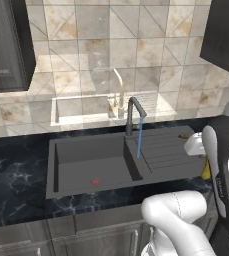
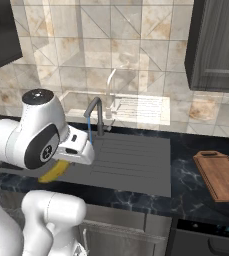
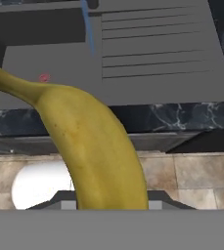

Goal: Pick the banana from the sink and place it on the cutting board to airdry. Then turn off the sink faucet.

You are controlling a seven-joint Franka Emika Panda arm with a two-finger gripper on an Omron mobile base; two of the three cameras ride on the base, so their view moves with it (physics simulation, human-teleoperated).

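I have the end effector clamped on the banana, which runs up from the bottom centre of the hand view toward its upper left, stem end away from the camera. In the right base view the fruit shows as a yellow curve at centre left, poking out below the white hand; in the left base view only a yellow sliver shows at the right edge, beside the forearm. It hangs clear of the basin, out over the front edge of the desk, so I judge the pick done and the carry in hand.

The sink sits at the centre of the left base view, its red drain ring low in the bowl and nothing lying inside. The ribbed drainboard lies between me and the target, so lifting high makes sense: it lets the fruit pass over the rim and the tap.

The cutting board lies flat at the right edge of the right base view, well apart from the hand. I reckon the next move is a long sweep toward that side.

The faucet stands upright behind the basin, a thin blue stream falling from its spout, so it is not yet turned off.
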